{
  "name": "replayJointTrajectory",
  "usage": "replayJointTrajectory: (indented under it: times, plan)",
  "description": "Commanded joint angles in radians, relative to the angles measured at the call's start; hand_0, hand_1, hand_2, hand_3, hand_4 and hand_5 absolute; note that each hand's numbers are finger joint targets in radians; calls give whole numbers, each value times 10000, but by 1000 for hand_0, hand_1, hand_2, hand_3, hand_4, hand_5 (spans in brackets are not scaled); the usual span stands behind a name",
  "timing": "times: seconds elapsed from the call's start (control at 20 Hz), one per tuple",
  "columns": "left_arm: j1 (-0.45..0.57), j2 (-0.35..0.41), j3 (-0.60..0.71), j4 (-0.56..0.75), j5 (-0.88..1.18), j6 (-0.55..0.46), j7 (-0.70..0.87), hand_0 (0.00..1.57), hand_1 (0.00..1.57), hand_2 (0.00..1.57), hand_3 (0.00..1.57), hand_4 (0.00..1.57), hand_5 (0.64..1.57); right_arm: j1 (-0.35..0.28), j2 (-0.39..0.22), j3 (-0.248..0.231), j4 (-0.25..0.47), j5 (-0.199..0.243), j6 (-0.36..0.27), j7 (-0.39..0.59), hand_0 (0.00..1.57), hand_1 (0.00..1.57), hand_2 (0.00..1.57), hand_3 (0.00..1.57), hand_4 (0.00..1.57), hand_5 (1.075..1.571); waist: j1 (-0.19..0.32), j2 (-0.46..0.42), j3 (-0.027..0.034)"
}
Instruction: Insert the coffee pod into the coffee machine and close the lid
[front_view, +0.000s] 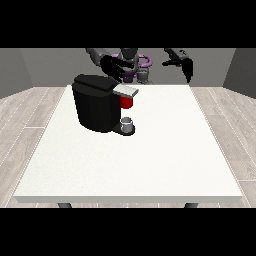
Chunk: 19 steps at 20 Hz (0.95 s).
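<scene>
The black coffee machine (96, 104) stands on the left half of the white table (150, 160). Its grey lid (125, 90) juts out to the right, over a red thing at the machine (127, 102). A small grey thing (128, 123) sits on the machine's base plate under the lid. The hand at the view's left (113, 67) hovers just above and behind the machine's top, fingers spread and holding nothing. The hand at the view's right (185, 65) hangs in the air over the table's far right edge, fingers relaxed and pointing down, with nothing in it.
The robot's torso (133, 62) rises behind the table's far edge. Wooden floor surrounds the table on all sides. White tabletop stretches in front of and to the right of the machine.
</scene>
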Motion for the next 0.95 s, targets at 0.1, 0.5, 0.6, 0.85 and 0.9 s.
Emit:
replayJointTrajectory:
  times: [0.1, 0.5, 0.6, 0.85, 0.9]
  plan:
    - [-304, 65, 58, 590, 91, 108, 113, 0, 0, 0, 0, 139, 1571, -302, 559, 529, -192, 439, -40, 321, 0, 0, 0, 0, 142, 1571, -357, -140, 0]
    - [-13, 52, 1, 604, -68, 221, -626, 0, 0, 0, 0, 196, 1571, 332, 1070, 872, -693, -150, 189, -774, 0, 0, 0, 0, 178, 1571, -617, -440, 0]
    - [583, 52, -60, 203, 30, 117, -267, 0, 0, 0, 0, 202, 1571, 1249, 1084, 903, -889, -641, 739, -1117, 0, 0, 0, 0, 352, 1571, -616, -1241, 3]
    - [1187, -548, -379, 393, -301, 493, -1140, 0, 0, 0, 0, 245, 1571, 3350, 1100, 1711, -1455, -1634, -126, -1539, 0, 0, 0, 0, 251, 1571, -1086, -1679, 4]
    - [1033, -387, -178, 679, -67, 338, -868, 0, 0, 0, 0, 192, 1571, 3693, 1101, 2228, -1780, -2057, -643, -1161, 0, 0, 0, 0, 157, 1571, -1220, -1964, 2]
